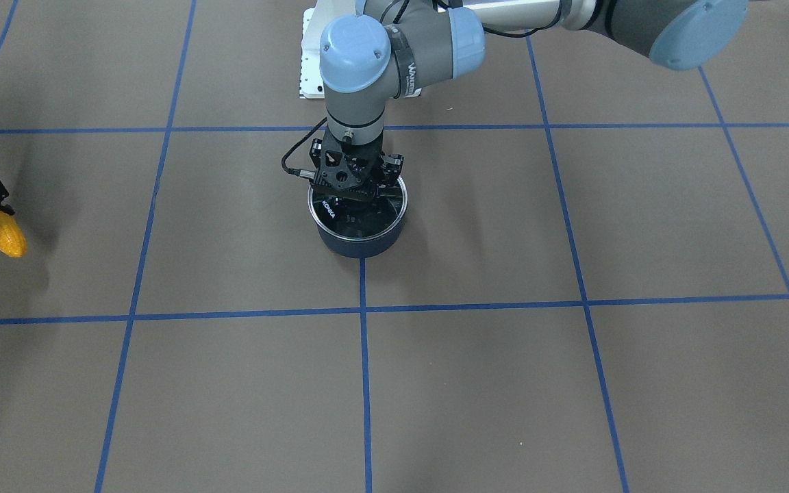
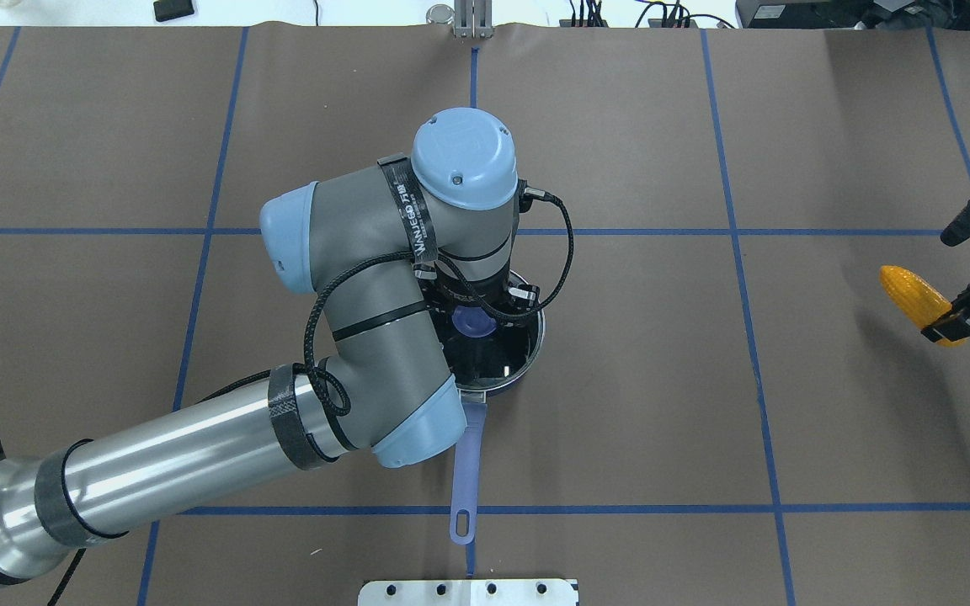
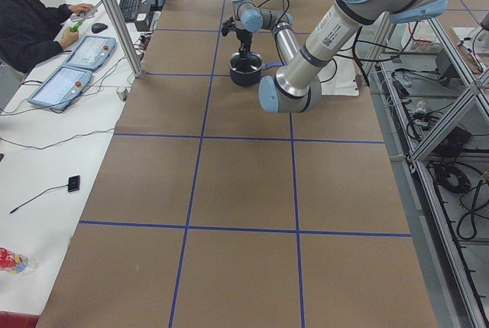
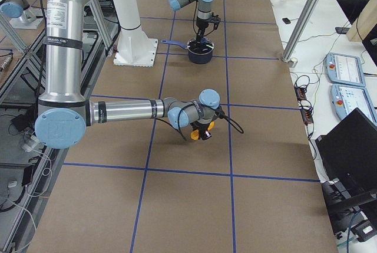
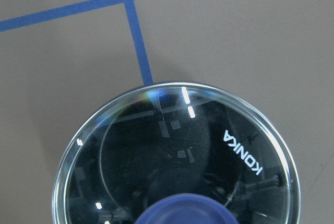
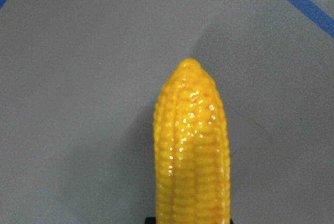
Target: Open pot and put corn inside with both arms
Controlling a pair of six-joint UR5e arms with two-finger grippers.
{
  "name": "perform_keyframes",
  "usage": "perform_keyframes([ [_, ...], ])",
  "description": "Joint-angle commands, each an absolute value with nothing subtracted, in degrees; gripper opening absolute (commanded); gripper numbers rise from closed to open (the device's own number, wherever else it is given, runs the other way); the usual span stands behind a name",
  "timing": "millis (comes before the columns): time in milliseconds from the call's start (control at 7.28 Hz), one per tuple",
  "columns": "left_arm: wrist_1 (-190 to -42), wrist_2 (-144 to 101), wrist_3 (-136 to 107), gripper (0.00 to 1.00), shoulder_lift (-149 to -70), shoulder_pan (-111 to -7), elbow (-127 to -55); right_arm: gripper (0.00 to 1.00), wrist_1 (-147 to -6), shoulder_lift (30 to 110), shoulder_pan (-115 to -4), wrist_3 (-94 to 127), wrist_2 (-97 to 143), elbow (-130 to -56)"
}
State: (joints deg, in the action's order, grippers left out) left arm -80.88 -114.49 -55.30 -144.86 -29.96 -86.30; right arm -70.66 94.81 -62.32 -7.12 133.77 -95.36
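Observation:
The dark navy pot [image 1: 360,245] stands at mid-table, its purple-blue handle [image 2: 466,471] pointing toward the robot. The glass lid [image 5: 172,145] sits on it. My left gripper [image 1: 357,195] is down over the lid's purple knob [image 2: 475,321], jaws on either side of it. I cannot tell whether they press it. My right gripper [image 2: 952,324] is shut on the thick end of the yellow corn [image 2: 910,295] and holds it just above the table, far to the pot's right. The corn also fills the right wrist view [image 6: 192,156].
The white base plate [image 2: 468,592] lies at the table's near edge behind the pot's handle. Brown paper with blue tape lines [image 1: 364,370] covers the table. An operator [image 3: 30,22] sits at a side desk with tablets.

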Motion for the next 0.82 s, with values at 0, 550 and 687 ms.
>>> perform_keyframes([
  [0, -80.7, -114.5, -55.5, 0.53, -144.9, -30.1, -86.7, 0.40, -70.7, 94.7, -62.2, -7.0, 133.8, -95.4],
  [550, -80.2, -114.6, -54.9, 0.48, -144.8, -32.9, -88.6, 0.40, -76.4, 90.3, -62.2, -5.2, 136.8, -99.6],
  [687, -80.2, -116.0, -54.8, 0.48, -144.8, -33.9, -88.7, 0.40, -81.4, 87.7, -62.0, -4.2, 137.2, -102.5],
])
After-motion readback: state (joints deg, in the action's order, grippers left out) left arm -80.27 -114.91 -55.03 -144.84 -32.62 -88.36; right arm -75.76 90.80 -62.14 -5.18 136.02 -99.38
